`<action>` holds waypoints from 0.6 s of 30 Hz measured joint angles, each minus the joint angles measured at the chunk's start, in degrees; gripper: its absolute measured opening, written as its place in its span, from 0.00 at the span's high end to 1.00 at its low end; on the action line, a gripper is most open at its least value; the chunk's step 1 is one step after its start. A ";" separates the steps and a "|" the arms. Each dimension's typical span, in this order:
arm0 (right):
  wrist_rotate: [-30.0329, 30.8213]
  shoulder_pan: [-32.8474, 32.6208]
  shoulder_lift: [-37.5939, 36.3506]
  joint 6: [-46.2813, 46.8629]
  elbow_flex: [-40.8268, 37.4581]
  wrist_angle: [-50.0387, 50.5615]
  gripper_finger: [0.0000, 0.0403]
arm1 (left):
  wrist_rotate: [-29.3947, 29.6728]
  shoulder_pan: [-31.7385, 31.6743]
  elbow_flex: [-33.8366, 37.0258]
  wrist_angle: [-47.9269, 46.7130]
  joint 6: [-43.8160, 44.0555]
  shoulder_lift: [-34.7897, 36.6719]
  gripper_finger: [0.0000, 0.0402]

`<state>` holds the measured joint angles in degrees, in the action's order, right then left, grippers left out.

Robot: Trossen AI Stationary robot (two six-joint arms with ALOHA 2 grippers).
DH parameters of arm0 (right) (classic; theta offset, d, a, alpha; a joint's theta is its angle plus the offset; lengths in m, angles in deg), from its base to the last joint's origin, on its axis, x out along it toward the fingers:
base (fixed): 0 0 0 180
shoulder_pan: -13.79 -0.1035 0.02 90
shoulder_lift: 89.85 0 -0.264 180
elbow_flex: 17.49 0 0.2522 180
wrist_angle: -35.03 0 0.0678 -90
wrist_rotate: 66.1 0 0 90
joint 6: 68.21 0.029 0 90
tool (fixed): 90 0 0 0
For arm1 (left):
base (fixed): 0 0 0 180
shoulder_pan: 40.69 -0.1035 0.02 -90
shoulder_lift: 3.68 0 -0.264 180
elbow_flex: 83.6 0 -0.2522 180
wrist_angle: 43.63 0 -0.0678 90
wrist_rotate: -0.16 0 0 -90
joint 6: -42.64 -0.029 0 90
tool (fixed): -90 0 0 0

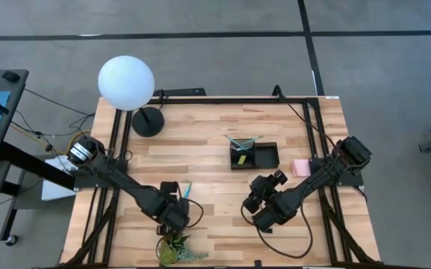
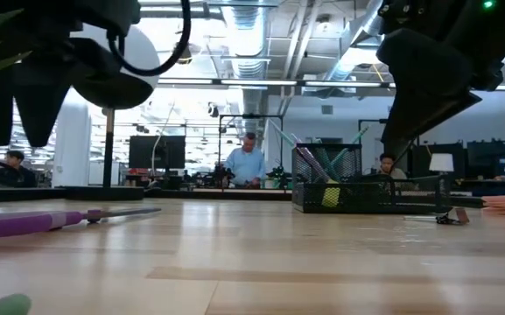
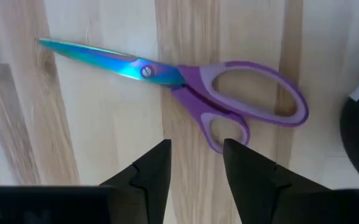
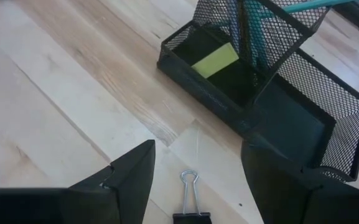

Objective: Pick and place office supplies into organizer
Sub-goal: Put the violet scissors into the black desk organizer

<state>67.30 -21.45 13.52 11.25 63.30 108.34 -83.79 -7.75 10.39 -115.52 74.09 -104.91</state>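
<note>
**Both grippers empty, hovering over scissors and binder clip**

Left gripper (image 3: 196,163) above the scissors (image 3: 185,84), fingers parted, nothing held. Scissors lie flat on the wooden table (image 1: 215,134), purple handles nearest the fingers, teal blades pointing away; a green plant (image 1: 176,248) sits at the near edge by the left arm.

Right gripper (image 4: 196,168) spread wide, empty, over a black binder clip (image 4: 190,200) just short of the mesh organizer (image 4: 272,93). Organizer holds teal pens (image 1: 243,140) in the tall section and a yellow sticky pad (image 4: 215,60) in the small compartment in front of it. Pink pad (image 1: 300,167) beside the organizer, near the right arm.
</note>
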 joint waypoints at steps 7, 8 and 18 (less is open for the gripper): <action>-0.04 0.00 0.00 0.02 -0.01 -0.25 0.42 | 0.55 0.79 6.72 3.19 0.15 0.00 0.65; -0.02 0.00 0.00 0.02 -0.02 -0.29 0.42 | 0.80 0.84 7.98 4.30 0.13 0.00 0.65; -0.44 -0.37 0.00 0.04 -0.02 -1.53 0.42 | 1.60 0.90 11.52 11.77 -1.08 -0.02 0.65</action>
<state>66.86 -21.83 13.52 11.29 63.27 106.81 -82.19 -6.85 21.91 -103.75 73.01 -104.93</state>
